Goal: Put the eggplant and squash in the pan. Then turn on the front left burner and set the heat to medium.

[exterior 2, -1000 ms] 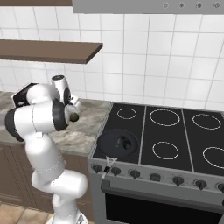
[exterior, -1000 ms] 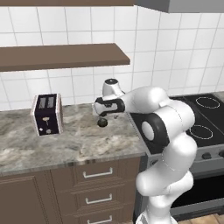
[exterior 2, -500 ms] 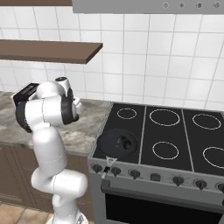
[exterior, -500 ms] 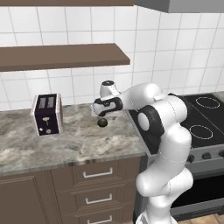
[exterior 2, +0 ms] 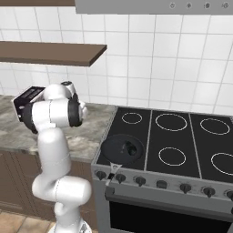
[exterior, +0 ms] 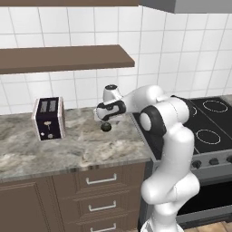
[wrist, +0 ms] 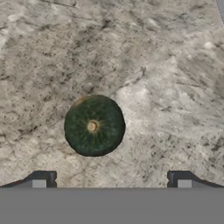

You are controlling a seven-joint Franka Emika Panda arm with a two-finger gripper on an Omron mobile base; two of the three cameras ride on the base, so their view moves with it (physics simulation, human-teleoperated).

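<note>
One squash (wrist: 94, 126), round and dark green. One pan (exterior 2: 111, 148), with one eggplant (exterior 2: 129, 146) inside. One black stove (exterior 2: 195, 145), with five white rings (exterior 2: 171, 122) countable on the glass in the right base view. One toaster (exterior: 48, 118), with two slots on top. Two wall shelves (exterior: 68, 58). One range hood (exterior 2: 154, 5). One marbled bench (exterior: 81, 149). Three drawer handles (exterior: 101, 180) in a column below, one per drawer front.

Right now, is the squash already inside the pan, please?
No, the squash lies on the marble counter, beneath the open gripper.
</note>
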